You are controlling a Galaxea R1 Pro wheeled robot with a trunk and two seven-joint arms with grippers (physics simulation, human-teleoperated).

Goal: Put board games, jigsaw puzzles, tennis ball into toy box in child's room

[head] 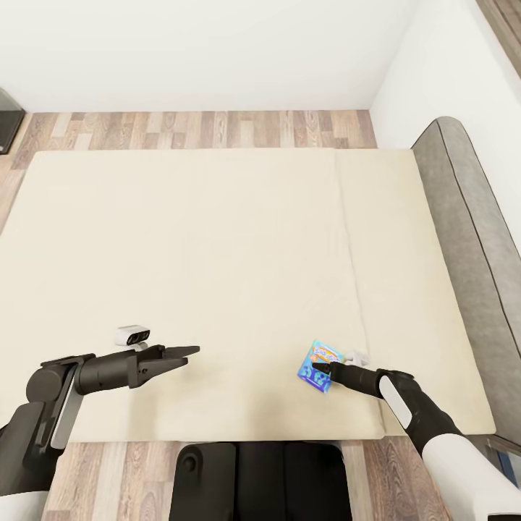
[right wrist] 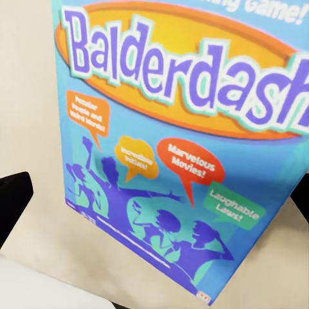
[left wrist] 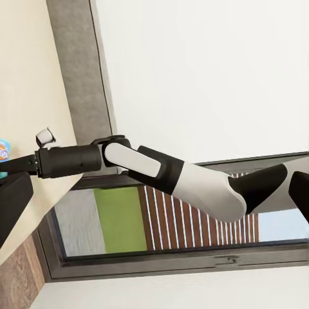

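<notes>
Head view: right gripper (head: 320,370) touches blue board game (head: 319,359).

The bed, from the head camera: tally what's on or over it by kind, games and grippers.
Small blue Balderdash board game box: 1
Dark robot grippers over the cream mattress: 2, left gripper and right gripper
Total: 3

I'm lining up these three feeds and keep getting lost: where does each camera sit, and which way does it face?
Head view: on the robot's head, looking down over the bed; left gripper and right gripper show.
Left wrist view: on the left arm, facing across the bed at the right arm, headboard and window.
Right wrist view: on the right arm, close above the Balderdash box.
All share that box.
</notes>
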